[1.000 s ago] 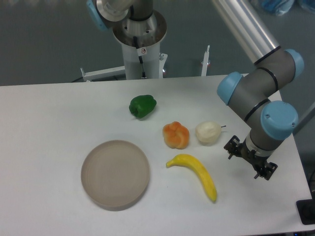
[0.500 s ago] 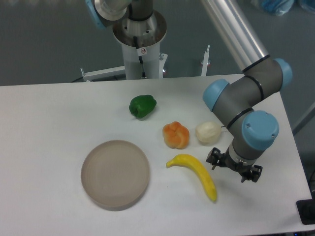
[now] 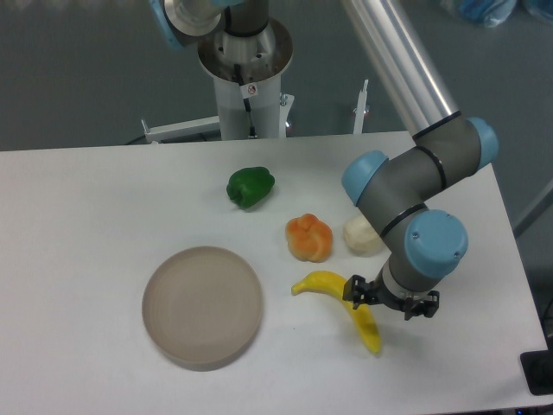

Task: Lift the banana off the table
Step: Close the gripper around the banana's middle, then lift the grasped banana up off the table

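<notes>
- A robotics laboratory is showing here: an industrial arm [image 3: 406, 181] with grey links and blue joint caps is reaching over a plain white table [image 3: 86, 216].
- Its metal pedestal [image 3: 246, 82] is standing bolted behind the table edge.
- Toy fruits, among them a banana [image 3: 333, 290] and a green pepper [image 3: 251, 186], are lying beside a plate [image 3: 202, 305] as test props.
- A bare grey floor [image 3: 78, 69] is filling the background.

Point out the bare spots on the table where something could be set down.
Free: the table's whole left side, left of the plate and pepper. Crowded: right of centre, around orange fruit, pear, banana and pincer.
</notes>
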`<action>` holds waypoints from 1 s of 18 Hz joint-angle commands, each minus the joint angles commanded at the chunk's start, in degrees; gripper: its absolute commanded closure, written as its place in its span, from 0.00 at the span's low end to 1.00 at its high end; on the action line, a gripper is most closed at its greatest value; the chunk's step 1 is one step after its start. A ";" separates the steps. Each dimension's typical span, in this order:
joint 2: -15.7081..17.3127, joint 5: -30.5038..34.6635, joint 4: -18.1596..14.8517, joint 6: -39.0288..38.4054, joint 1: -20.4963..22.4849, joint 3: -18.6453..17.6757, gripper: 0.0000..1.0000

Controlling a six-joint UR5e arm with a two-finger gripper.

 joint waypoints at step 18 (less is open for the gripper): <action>-1.94 0.18 1.67 -4.49 -0.79 -0.35 0.40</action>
